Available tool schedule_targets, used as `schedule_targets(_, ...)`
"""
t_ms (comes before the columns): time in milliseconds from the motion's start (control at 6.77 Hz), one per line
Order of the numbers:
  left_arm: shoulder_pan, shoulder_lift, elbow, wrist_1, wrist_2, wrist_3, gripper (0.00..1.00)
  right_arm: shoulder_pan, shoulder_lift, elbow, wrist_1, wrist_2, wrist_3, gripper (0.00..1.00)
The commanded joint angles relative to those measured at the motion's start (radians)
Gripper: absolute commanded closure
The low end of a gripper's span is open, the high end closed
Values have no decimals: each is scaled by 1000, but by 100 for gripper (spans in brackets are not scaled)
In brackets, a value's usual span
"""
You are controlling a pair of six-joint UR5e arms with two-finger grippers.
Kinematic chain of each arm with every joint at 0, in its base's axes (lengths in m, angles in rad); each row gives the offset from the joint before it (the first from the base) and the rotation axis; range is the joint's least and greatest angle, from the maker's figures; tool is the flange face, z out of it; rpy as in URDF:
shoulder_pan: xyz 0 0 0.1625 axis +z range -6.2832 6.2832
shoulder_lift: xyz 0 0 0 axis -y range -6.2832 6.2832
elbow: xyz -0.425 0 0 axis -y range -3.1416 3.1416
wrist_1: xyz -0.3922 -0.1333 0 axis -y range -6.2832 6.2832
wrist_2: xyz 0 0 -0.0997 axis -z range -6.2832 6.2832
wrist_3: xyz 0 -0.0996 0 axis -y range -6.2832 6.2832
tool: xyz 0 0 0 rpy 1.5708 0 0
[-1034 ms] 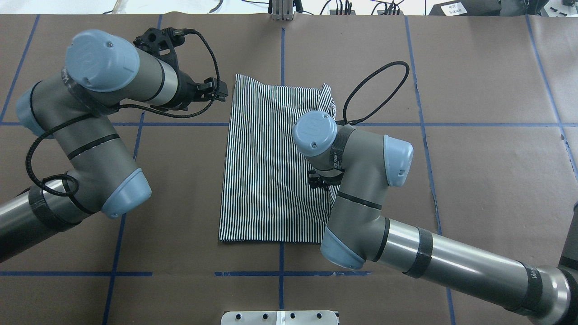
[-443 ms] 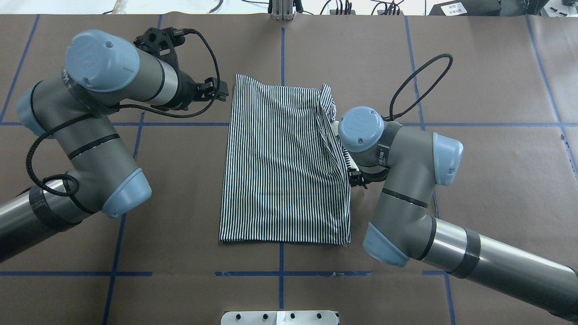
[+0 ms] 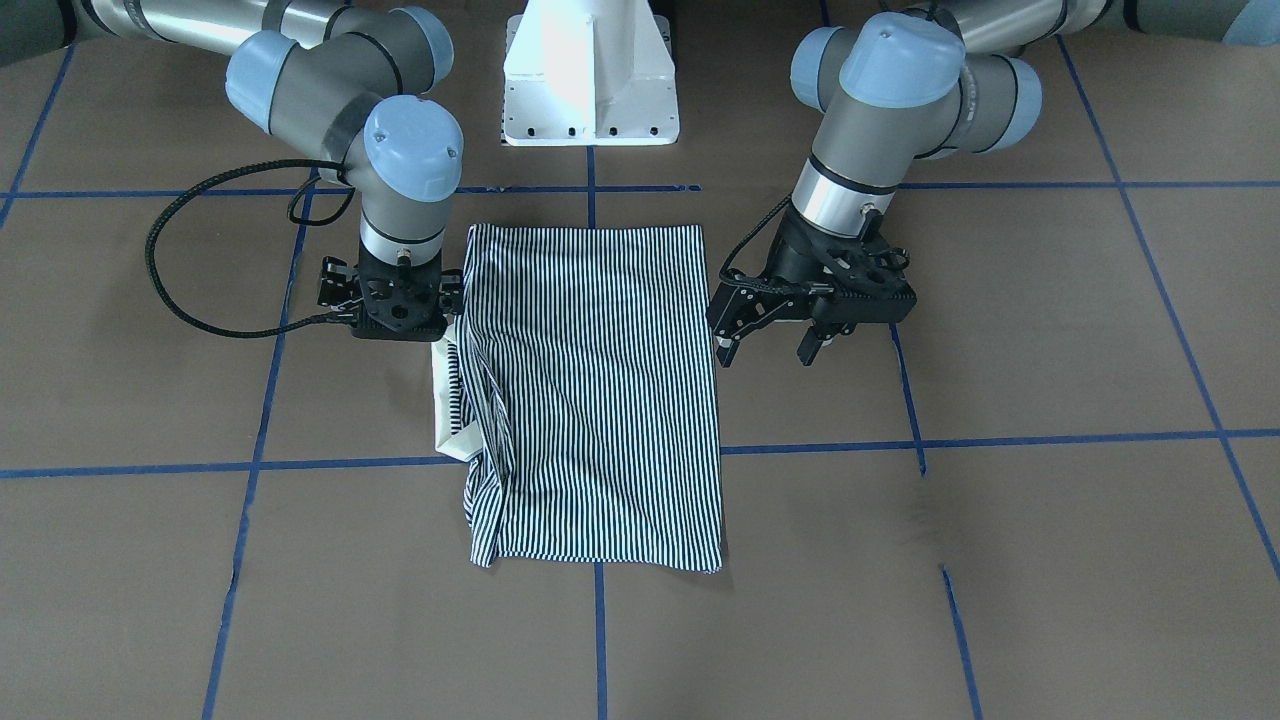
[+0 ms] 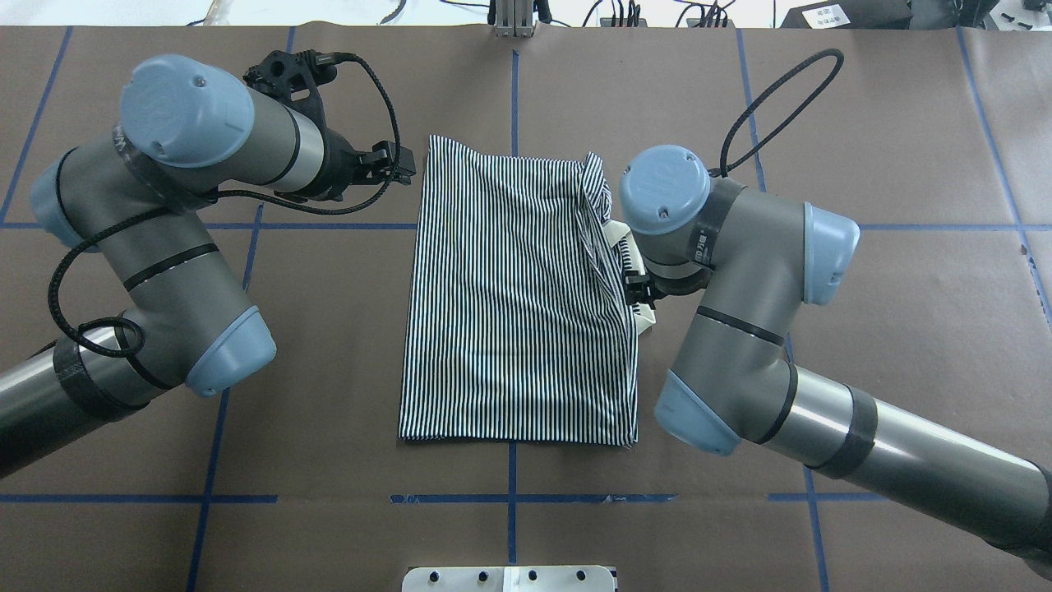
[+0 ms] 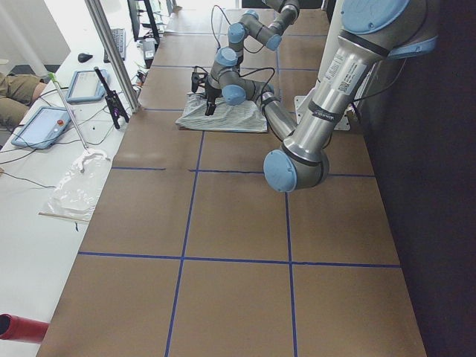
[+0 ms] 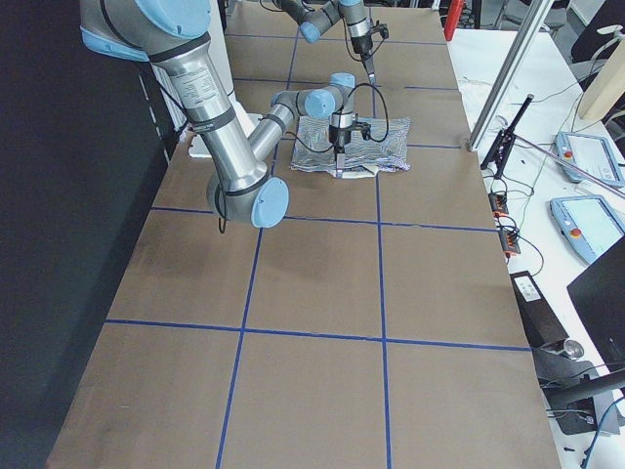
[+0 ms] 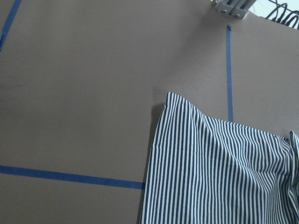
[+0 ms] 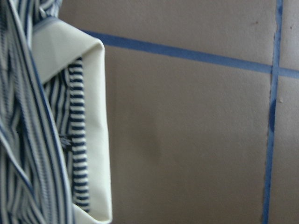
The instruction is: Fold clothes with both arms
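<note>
Your left gripper is hanging with fingers spread just beside the shirt. Your right gripper is hovering by the cream collar, and you cannot tell its grip.

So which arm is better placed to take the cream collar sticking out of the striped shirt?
Right, probably. The right claw hangs over the cream collar of the navy-and-white striped polo shirt; the left claw stands open beyond the opposite edge.
</note>
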Motion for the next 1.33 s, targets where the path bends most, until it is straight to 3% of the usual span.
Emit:
schedule_targets(0,0,2,-1,0,-15,1,0,18,157,-210,151,-3,-3,0)
schedule_targets(148,0,2,1,0,-15,15,0,18,216,-338,244,-6,-6,0)
schedule_targets(295,-2,3,3,-1,-21,32,0,18,275,-427,251,-6,-6,0)
schedule_targets(1182,-2,29,33,-64,-35,35,0,15,259,-479,213,-1,-13,0)
